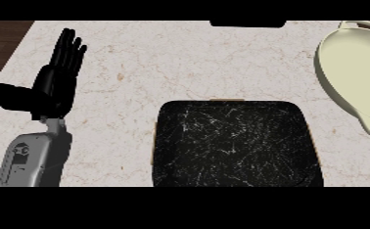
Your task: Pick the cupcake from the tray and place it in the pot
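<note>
The cupcake is not seen anywhere in the head view, so its place, its heading and its long axis cannot be told; the tray (pixel 235 145), where it would be looked for, is shown low in the middle of the view as a black, roughly square slab with rounded corners, its top veined with fine white streaks like dark marble; a thin tan edge is glimpsed along its upper and left sides; its lower part is cut off by the view's edge, and nothing is seen lying on the part that shows.

The pot (pixel 343 71) is found at the right edge, well apart from the tray's upper right corner; only part of it is shown, as a pale cream, smooth, rounded rim and hollow, with a small handle-like piece at its top.

Both are carried by the surface (pixel 180 66), a light beige stone with faint brownish veining; a strip of dark wood is seen at its upper left corner, and a flat black shape is set at the top edge.

The left hand (pixel 61 76) is held at the left of the view, well apart from the tray, above its grey forearm; its black fingers are straight, close together and pointed upward, with nothing held; the right hand is not shown.
</note>
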Motion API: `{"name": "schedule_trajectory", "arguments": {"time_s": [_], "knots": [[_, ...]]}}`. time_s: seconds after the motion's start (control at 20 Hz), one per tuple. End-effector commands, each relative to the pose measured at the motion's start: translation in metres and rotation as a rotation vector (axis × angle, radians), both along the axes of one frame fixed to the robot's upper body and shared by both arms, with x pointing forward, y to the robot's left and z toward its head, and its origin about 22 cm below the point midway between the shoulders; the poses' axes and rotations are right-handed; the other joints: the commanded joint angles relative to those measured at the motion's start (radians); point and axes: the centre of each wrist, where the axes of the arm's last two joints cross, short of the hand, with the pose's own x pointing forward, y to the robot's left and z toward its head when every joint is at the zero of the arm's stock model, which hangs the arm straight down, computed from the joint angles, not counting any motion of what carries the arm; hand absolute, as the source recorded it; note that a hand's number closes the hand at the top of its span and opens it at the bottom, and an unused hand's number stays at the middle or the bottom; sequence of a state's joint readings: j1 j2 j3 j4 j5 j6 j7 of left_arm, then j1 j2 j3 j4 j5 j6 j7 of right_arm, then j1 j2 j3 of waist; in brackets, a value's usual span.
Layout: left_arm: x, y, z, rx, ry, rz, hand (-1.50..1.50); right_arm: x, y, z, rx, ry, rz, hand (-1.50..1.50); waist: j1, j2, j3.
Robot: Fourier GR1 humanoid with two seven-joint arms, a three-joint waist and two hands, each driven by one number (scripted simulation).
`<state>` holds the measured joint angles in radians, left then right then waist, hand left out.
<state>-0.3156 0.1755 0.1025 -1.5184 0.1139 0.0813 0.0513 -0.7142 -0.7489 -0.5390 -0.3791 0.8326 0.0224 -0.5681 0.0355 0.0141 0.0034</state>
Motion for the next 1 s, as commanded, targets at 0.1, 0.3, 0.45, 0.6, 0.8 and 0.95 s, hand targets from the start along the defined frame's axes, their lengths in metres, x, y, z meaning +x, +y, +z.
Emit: {"name": "schedule_trajectory", "arguments": {"time_s": [0.1,0.3,0.45,0.6,0.8,0.95], "knots": [[0.004,0.020,-0.002,0.002,-0.011,0.015,0.00,0.007,0.004,-0.003,0.108,-0.124,0.102,-1.50,-0.002,0.001,0.000],[-0.001,-0.002,-0.007,0.002,-0.003,0.013,0.00,0.016,0.008,0.007,0.289,-0.213,0.103,-1.50,-0.011,-0.004,-0.001],[0.003,0.002,0.001,0.011,-0.009,0.019,0.00,0.005,-0.009,0.016,0.416,-0.241,0.024,-1.50,-0.012,-0.002,0.000],[0.000,0.010,-0.008,-0.006,-0.006,0.020,0.00,0.004,-0.015,0.027,0.539,-0.282,-0.015,-1.50,-0.009,-0.002,-0.001],[0.004,0.002,0.001,-0.006,-0.029,0.011,0.00,-0.022,-0.039,0.023,0.621,-0.349,-0.041,-1.50,-0.010,0.001,0.001],[-0.009,-0.005,-0.006,-0.009,-0.013,-0.004,0.00,-0.046,-0.061,0.032,0.631,-0.396,-0.061,-1.50,0.003,0.003,0.003]]}}
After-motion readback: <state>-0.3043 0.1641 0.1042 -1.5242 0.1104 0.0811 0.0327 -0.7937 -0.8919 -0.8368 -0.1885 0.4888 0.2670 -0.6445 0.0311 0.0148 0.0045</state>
